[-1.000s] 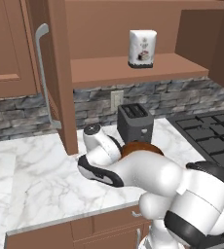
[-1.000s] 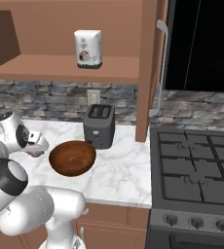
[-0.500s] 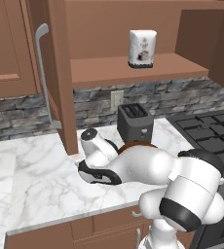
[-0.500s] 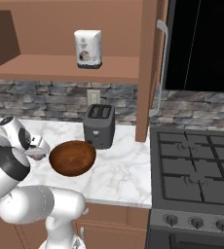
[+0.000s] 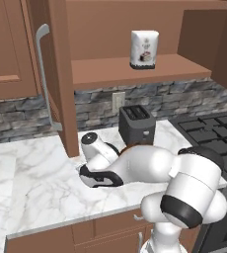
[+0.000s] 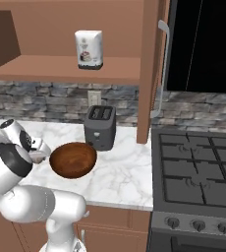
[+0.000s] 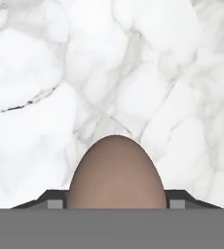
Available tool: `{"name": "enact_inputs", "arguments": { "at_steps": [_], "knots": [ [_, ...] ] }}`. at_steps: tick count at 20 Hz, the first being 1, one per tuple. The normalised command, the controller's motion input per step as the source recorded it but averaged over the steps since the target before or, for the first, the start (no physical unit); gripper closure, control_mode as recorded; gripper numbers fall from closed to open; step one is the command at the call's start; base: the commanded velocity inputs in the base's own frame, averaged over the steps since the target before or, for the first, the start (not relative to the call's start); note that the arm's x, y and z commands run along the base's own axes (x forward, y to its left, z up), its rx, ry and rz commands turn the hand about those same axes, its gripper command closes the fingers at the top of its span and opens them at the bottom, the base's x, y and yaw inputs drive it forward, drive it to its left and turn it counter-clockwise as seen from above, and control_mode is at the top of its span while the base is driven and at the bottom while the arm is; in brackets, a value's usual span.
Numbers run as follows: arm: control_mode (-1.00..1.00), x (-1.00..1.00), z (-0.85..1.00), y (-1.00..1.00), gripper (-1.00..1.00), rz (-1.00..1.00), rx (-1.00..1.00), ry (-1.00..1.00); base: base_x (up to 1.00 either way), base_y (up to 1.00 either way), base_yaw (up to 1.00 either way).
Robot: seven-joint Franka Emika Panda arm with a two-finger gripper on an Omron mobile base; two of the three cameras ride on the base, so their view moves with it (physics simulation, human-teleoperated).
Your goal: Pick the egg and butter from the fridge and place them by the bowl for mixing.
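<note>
- A kitchen counter of white marble (image 6: 120, 172) is shown, and a round, deep, dark-brown wooden bowl (image 6: 73, 160) stands on it; nothing can be seen inside the bowl.
- Just behind the bowl, near the stone backsplash, a black two-slot toaster (image 6: 100, 127) is set upright, and its slots appear empty.
- High above the bowl, on an open wooden shelf (image 6: 61, 70), a white bag (image 6: 89, 49) stands upright. A small dark picture is printed on its front, but any writing is too small to be read.
- To the right of the bowl, past a wooden upright, a black stovetop (image 6: 198, 167) with grates is seen.
- In the hand view, the egg (image 7: 117, 173), a smooth brown oval, is held between the two dark fingertips (image 7: 52, 198), which are pressed to its sides; the gripper (image 7: 117, 202) is closed on it at a middling width.
- The egg is seen hanging over bare marble, with its narrower end pointed away from the hand; whether it touches the counter cannot be told.
- In the right base view, the white hand is seen low over the counter, just to the left of the bowl and close to its rim.
- In the left base view, the bowl is mostly hidden behind the arm, and only a sliver of brown (image 5: 130, 147) is visible in front of the toaster (image 5: 136, 123).
</note>
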Motion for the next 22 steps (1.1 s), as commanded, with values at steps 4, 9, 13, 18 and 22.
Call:
{"name": "enact_inputs", "arguments": {
  "at_steps": [4, 9, 13, 18, 22],
  "knots": [
    [-1.00, 0.13, 0.28, 0.01, -1.00, -0.03, 0.00, 0.00, 0.00, 0.00, 0.00],
    [-1.00, -0.03, 0.93, 0.00, -1.00, 0.00, 0.00, 0.00, 0.00, 0.00, 0.00],
    [-1.00, -0.84, 1.00, -0.11, -1.00, -0.02, 0.00, -0.04, 0.00, 0.00, 0.00],
    [-1.00, -1.00, 0.88, -0.56, -1.00, -0.03, 0.00, -0.25, 0.00, 0.00, 0.00],
    [-1.00, -1.00, 0.67, -0.81, -1.00, -0.02, 0.00, -0.40, 0.00, 0.00, 0.00]
  ]
}}
